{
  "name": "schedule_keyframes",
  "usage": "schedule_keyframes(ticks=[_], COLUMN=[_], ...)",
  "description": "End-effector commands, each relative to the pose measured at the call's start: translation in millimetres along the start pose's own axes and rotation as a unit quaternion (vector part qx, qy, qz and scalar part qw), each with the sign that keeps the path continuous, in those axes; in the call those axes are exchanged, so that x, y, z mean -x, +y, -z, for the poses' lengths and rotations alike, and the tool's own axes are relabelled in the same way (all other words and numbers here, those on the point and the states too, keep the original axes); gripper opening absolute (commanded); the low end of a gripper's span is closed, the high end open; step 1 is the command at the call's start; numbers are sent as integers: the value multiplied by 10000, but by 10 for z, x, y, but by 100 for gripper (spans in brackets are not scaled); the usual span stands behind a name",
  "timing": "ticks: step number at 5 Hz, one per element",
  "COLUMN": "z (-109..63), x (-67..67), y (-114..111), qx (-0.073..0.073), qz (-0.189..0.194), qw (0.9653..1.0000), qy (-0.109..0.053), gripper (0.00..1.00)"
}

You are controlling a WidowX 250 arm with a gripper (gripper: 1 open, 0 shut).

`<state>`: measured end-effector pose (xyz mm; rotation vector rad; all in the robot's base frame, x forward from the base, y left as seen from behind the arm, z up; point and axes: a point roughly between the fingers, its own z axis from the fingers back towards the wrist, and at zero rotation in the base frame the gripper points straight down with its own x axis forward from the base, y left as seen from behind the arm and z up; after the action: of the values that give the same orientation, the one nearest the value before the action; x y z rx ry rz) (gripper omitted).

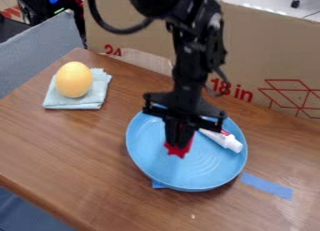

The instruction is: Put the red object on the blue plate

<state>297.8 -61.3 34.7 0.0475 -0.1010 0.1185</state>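
The gripper (pixel 181 141) is pointing straight down over the blue plate (pixel 150 160) and clamping the red object (pixel 179 146) between its closed jaws, so the block is hanging upright with its lower end just above, or perhaps touching, the plate's middle; which one cannot be told. Holding it on end is likely keeping the release simple, since the block only needs letting go. A white tube (pixel 220 138) is lying on the plate's right side, just beside the gripper, narrowing the room there. The plate's left and near parts are offering open room. The yellow ball (pixel 74 79) on its folded cloth (pixel 56 99) is sitting well apart at the table's (pixel 63 151) left, out of the way.
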Motion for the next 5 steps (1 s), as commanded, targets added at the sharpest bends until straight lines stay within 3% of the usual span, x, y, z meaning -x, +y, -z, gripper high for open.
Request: schedule_keyframes(ticks=[1, 2, 3, 5], z=[-154, -115, -62, 2], x=[-245, -210, -178, -94], y=[50, 176, 71, -136], qx=[200, 126, 184, 105], qz=[56, 150, 135, 182], qw=[9993, 9997, 9997, 9998], qy=[-313, -149, -118, -57], gripper=[0, 100, 100, 100])
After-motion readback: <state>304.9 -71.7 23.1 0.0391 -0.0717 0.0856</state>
